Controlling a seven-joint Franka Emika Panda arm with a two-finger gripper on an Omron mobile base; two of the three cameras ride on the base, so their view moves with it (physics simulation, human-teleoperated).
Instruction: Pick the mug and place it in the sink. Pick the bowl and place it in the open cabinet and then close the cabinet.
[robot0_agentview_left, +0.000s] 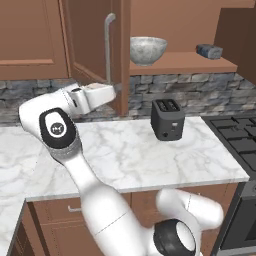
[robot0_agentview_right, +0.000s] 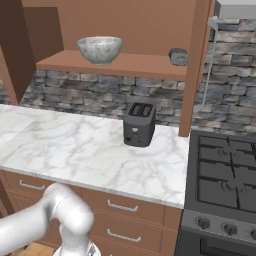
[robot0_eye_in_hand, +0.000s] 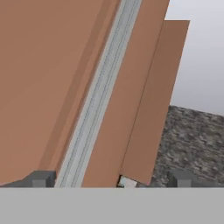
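Now the bowl sits on the cabinet shelf, so only closing remains. Gripper, jaws spread and empty, faces the door by its handle; push flat near that edge, sweeping steadily shut.

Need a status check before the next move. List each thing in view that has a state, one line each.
cabinet: door open, swung out over the counter
bowl: upright on the cabinet shelf, empty
small dark block: lying on the same shelf, right of the bowl, apart from it
toaster: upright on the counter, slots empty
gripper: open, holding nothing, fingertips by the door's silver handle
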